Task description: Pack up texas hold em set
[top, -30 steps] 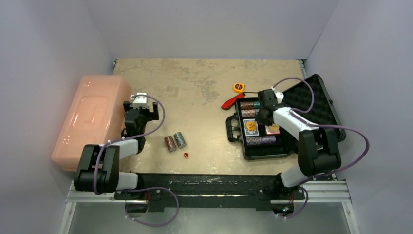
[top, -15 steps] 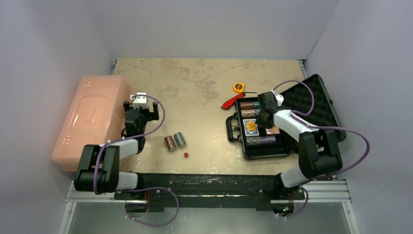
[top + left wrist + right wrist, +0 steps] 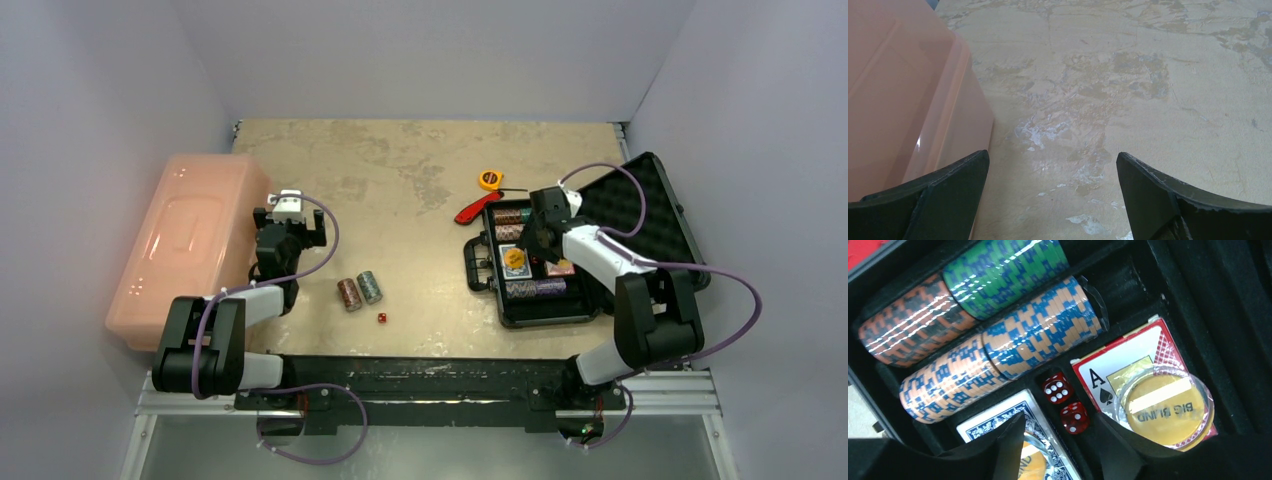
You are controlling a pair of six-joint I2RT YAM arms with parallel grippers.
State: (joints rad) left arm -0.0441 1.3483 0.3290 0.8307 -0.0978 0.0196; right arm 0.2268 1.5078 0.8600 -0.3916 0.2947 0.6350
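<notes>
Right gripper point(image 3: 1058, 436) has opened almost in place over the open black rectangular hard case point(image 3: 556, 312) on the right — jaws apart, empty. Left gripper point(image 3: 1053, 160), also open and empty, should approach the loose striped chip rolls point(image 3: 370, 287) squarely.

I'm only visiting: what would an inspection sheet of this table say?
Surface: tan table, scuffed.
Job's things: black case open at right, holding chip rolls, two card decks, two red dice, a BIG BLIND disc; two loose chip rolls and a loose red die on the table.
Clutter: pink bin at left; yellow tape measure and red-handled tool near the case.
Grippers: left gripper open over bare table; right gripper open, fingers above the case's dice.
Cables: purple cables loop off both arms.
Surroundings: plain pale walls.
</notes>
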